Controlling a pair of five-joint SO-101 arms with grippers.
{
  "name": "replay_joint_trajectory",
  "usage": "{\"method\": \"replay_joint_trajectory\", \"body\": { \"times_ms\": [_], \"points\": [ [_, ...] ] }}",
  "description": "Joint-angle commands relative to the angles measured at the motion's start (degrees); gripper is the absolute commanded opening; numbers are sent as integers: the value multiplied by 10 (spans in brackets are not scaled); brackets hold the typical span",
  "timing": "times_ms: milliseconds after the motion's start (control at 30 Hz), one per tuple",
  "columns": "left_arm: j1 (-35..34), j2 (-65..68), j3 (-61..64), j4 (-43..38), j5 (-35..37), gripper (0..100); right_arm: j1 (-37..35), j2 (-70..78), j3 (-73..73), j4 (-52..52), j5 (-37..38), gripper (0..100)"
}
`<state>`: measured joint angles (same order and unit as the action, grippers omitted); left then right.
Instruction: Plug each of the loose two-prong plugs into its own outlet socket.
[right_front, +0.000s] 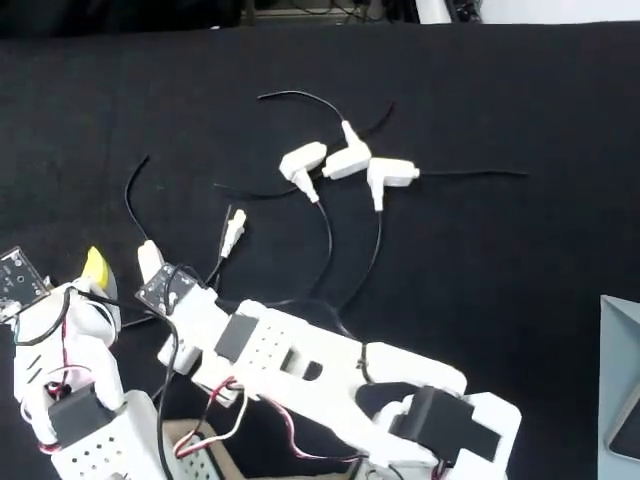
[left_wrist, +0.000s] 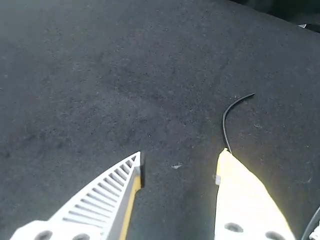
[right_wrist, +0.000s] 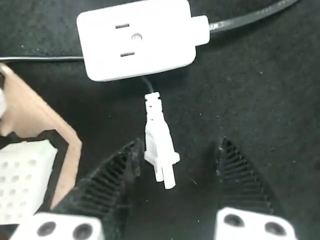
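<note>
Two-prong plug: white, lying flat on the black worktop, prongs pointing away from the outlet socket. Its thin black lead runs back toward the socket's edge. The socket is a white block, slotted face up and slots unfilled, with a thick black cord leaving one end. Plug and socket sit near each other but apart.

Right gripper straddles the plug, its black toothed fingers spread wide. One finger is just beside the plug body, possibly touching; the angle makes it hard to tell. A tan board lies next to that finger.

In the high view a second plug lies alone, between the arms and a cluster of three white connectors with black cords near mid-worktop.

Left gripper hangs high over bare cloth, pale fingers apart. A black wire end curls up to one fingertip.
</note>
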<state>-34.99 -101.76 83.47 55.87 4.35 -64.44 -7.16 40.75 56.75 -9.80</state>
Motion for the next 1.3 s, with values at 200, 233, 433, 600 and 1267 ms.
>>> {"method": "replay_joint_trajectory", "body": {
  "times_ms": [200, 233, 433, 600, 1267],
  "points": [
    [0, -4, -6, -4, 1, 245, -11, 94, -48, -25, -5, 208],
    [0, -4, -6, -4, 1, 245, -11, 96, -53, -22, -4, 186],
    [0, -4, -6, -4, 1, 245, -11, 66, -57, -23, 19, 28],
    [0, -4, -6, -4, 1, 245, 17, 31, -40, -21, 37, 11],
    [11, -4, -6, -3, 1, 247, 277, -247, 53, 30, 125, 11]
  ]
}}
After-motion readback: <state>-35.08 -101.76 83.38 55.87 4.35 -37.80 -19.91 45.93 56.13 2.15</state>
